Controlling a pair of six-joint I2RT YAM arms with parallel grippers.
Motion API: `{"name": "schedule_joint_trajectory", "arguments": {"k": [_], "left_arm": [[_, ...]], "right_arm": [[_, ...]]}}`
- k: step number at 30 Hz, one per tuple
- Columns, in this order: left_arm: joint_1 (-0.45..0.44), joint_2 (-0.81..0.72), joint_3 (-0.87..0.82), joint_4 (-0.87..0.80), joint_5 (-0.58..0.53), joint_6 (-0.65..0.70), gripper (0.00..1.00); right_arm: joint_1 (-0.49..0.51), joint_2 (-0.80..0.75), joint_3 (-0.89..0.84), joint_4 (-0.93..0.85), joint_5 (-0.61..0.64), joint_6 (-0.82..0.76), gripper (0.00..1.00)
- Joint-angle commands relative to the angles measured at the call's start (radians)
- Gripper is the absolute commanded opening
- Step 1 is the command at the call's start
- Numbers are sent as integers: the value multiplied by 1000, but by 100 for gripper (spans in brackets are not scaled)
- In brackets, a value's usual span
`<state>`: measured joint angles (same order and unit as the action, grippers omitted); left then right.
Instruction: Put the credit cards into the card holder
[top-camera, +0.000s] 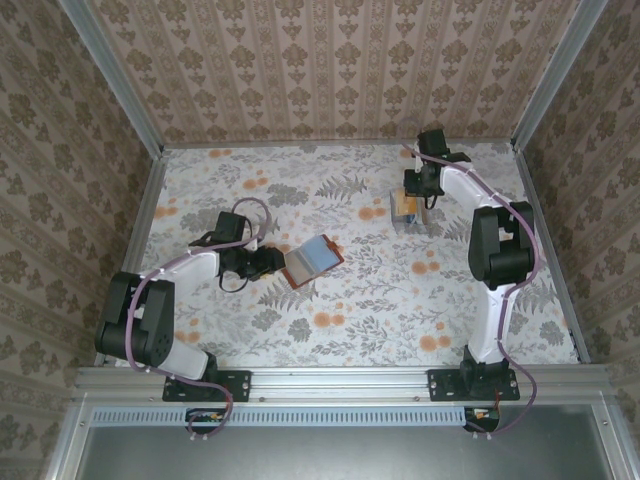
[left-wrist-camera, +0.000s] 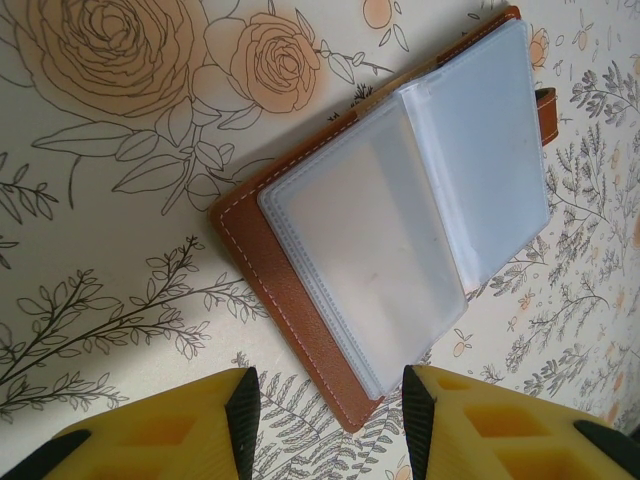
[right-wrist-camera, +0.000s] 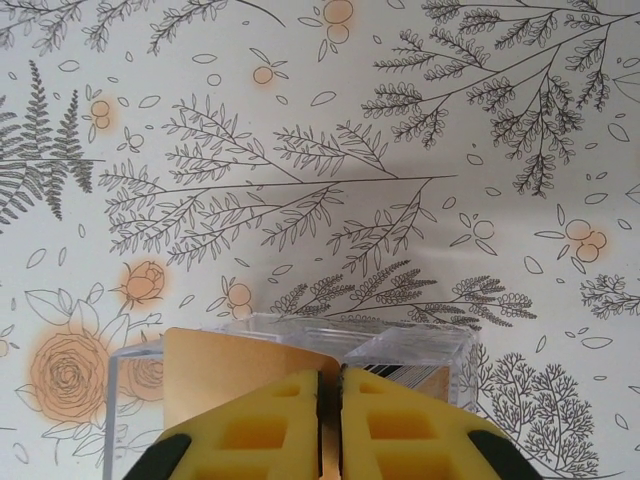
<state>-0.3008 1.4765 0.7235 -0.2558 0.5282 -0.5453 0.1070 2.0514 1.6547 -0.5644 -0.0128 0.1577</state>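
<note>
Straddling a corner of the open card holder (top-camera: 313, 262), lying left of bench (top-camera: 400, 310) centre, long axis running left-right, tab pointing right, with spread left claw (left-wrist-camera: 328, 415) on a low, outstretched arm. Far right, pinching credit cards (right-wrist-camera: 240, 365) in clear box (right-wrist-camera: 400, 345) with right claw (right-wrist-camera: 328, 385) pressed together, pointing down.

Brown damask-patterned walls (top-camera: 330, 70) enclose 3 sides of a floral-print tabletop (top-camera: 380, 300), edged by aluminium rails (top-camera: 340, 378).

Desk (left-wrist-camera: 120, 250): white, grey fern and orange rose print. Card holder (left-wrist-camera: 285, 300): reddish-brown, pale stitching, frosted sleeves. Tan card (right-wrist-camera: 230, 375). Left end effector (left-wrist-camera: 328, 400), right end effector (right-wrist-camera: 330, 420): yellow, black trim
</note>
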Motion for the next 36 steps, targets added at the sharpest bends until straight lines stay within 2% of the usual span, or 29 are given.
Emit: {"name": "schedule_joint_trajectory", "arguments": {"k": [1,8,13,18,23,27,31,36], "left_arm": [[-4,-2,22,-15,22,18,45],[-4,-26,12,-15,37,10,45],[-3,-62,-9,-20,47,1,45],[-4,-95,-43,-19,86,-7,45],[-21,-101,-62,-49,81,1,45],[-41,-89,-66,-56,34,-5,45],[-52,-56,-57,-42,5,-23,44],[-52,-10,-42,-37,-25,-42,32]], "right_arm": [[-1,-56,-4,-26,-54,17,11],[-5,-136,-14,-39,-185,73,6],[-10,-197,-91,-19,-288,112,0],[4,-253,-218,91,-512,180,0],[75,-266,-305,150,-644,183,0],[159,-210,-309,210,-773,192,0],[225,-121,-243,209,-819,163,0],[270,2,-157,214,-895,133,0]]}}
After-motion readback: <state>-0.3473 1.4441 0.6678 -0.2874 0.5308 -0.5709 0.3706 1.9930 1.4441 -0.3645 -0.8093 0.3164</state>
